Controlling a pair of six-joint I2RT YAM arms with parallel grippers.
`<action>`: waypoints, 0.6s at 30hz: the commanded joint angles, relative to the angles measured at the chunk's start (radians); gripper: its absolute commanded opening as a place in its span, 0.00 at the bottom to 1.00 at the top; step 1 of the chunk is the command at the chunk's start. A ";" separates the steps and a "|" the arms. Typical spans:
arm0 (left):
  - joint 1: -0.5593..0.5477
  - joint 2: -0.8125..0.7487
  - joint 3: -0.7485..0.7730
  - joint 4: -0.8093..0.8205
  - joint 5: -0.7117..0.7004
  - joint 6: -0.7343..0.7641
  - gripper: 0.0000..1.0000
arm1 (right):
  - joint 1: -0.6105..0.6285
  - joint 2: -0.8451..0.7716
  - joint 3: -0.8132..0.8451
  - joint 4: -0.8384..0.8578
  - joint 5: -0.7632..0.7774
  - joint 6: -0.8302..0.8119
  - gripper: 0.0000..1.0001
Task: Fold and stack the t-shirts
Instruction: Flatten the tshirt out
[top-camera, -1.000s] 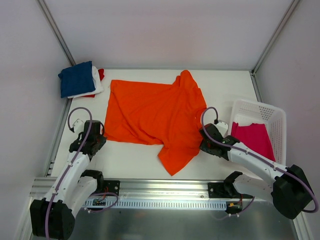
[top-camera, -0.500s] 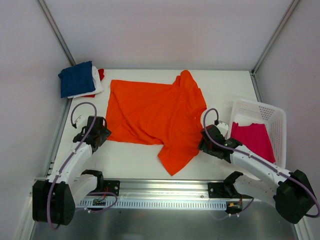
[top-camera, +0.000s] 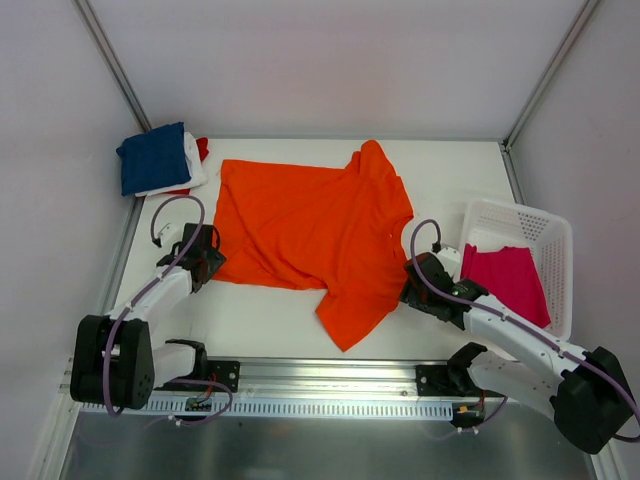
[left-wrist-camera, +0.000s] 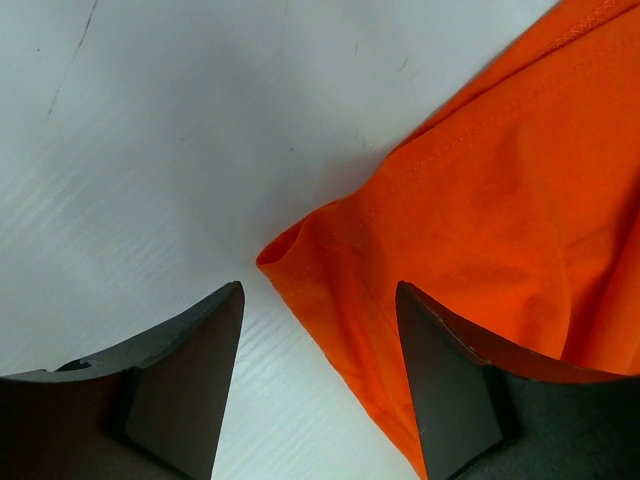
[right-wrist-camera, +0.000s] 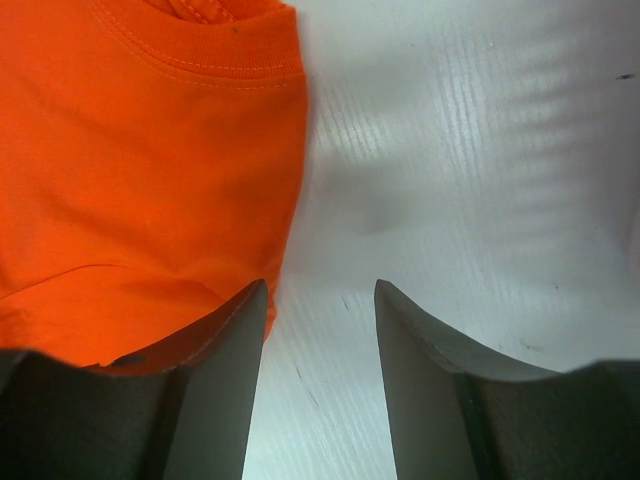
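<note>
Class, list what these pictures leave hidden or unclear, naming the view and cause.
Top view: white tee and red tee lie under the navy tee; only edges show.
Top view: pink tee covers whatever lies beneath it in the basket.
Wrist views: orange tee cut off by frame edges.

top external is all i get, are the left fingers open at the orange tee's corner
observer: yes, the left fingers are open; the orange t-shirt corner lies in the gap, unpinched.
operator: right side?
observer: the right fingers are open too; the shirt's edge meets one finger, and bare table fills the gap.
operator: any fold at that left corner
observer: yes, its tip is puckered into a small fold.
</note>
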 joint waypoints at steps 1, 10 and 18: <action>-0.001 0.028 0.045 0.054 -0.027 0.009 0.62 | 0.005 -0.021 -0.004 -0.030 0.038 -0.004 0.50; -0.001 0.050 0.068 0.074 -0.037 0.026 0.60 | 0.005 0.023 -0.004 -0.014 0.044 -0.006 0.50; 0.002 0.105 0.102 0.079 -0.057 0.037 0.59 | 0.005 0.068 -0.001 0.016 0.040 -0.009 0.49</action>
